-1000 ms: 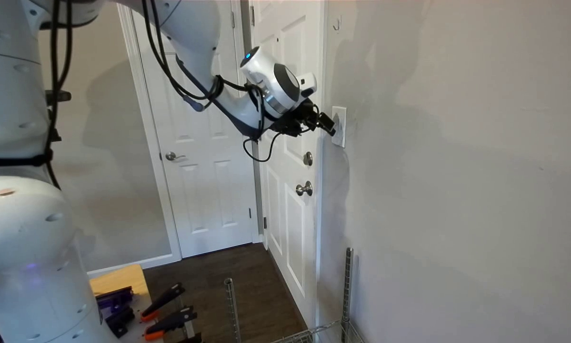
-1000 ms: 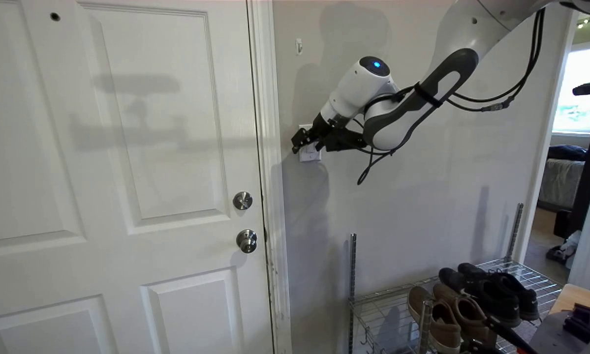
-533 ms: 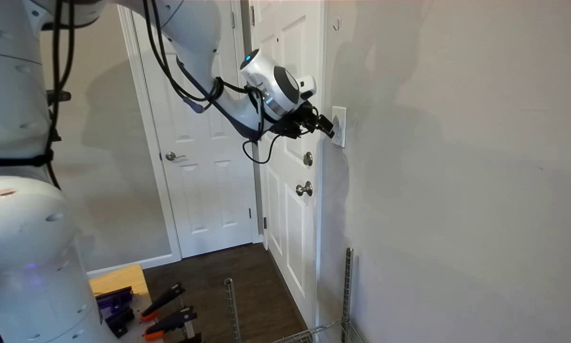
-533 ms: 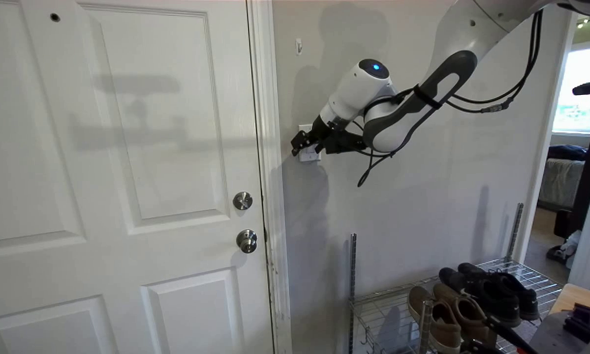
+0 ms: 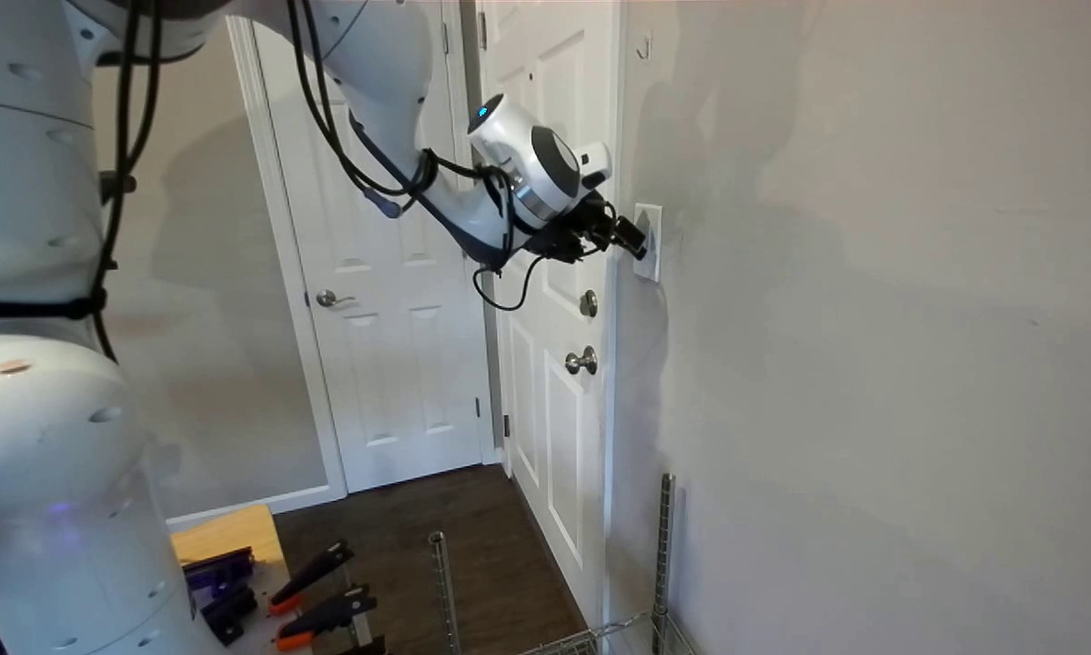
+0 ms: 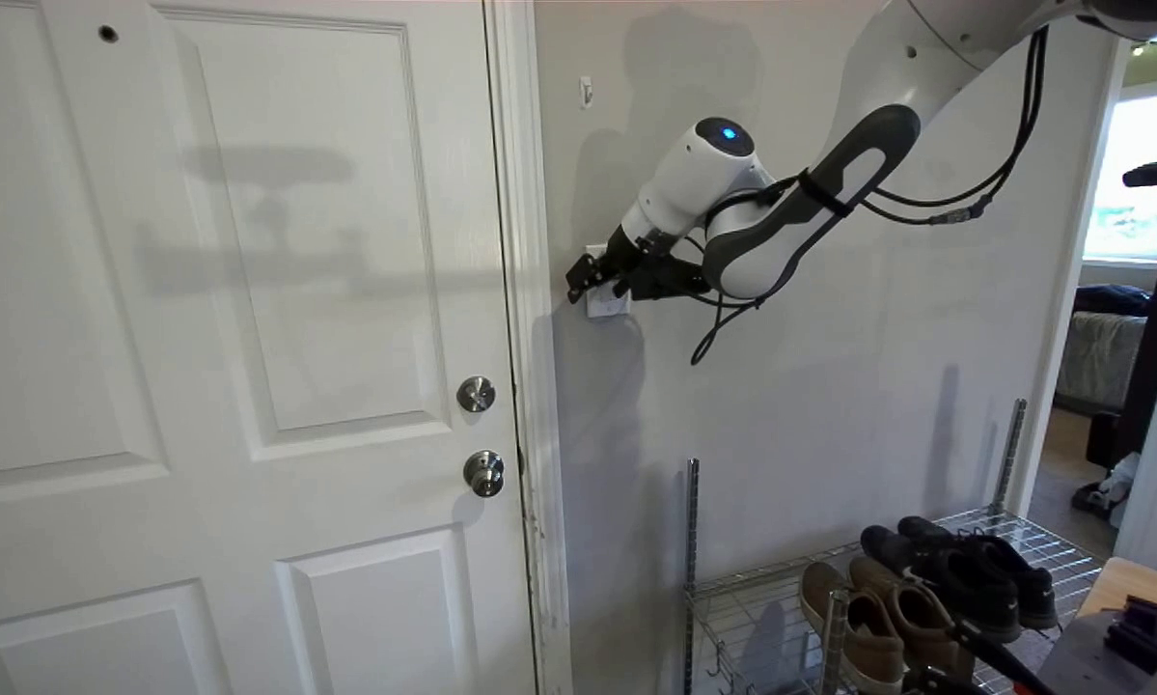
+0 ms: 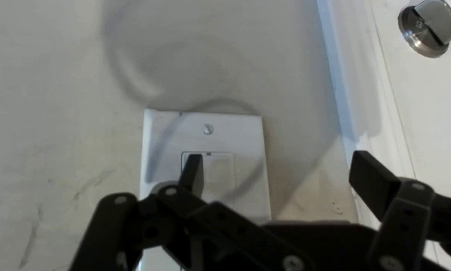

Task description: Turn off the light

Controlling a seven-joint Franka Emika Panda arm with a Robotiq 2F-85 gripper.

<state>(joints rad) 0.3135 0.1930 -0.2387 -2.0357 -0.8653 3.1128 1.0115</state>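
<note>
A black claw (image 7: 281,175) juts up from the bottom of the wrist view, its two fingers (image 7: 195,177) spread wide and holding nothing. The finger at the left of that frame covers one edge of the paddle (image 7: 217,173) of a white light switch (image 7: 246,162), low and near the centre; whether it touches cannot be told. The other finger stands in front of the door trim (image 7: 347,94), toward the right.

That spread looks like the main hazard: if the claw pushes straight in, the outer finger could meet the wall (image 7: 59,94) or door trim first and stop the press short. The inner finger, off to one side, could slip from the smooth paddle or bear on the light switch's flat rim. Pressing the wrong end would leave the light unchanged.

In both exterior views the light switch sits a little above and right of centre, partly behind the claw. In an exterior view the white arm (image 6: 781,232) slopes down from upper right; a door (image 6: 250,338) fills the left, and shoes (image 6: 983,589) stand on a wire rack (image 6: 761,589) at lower right.
</note>
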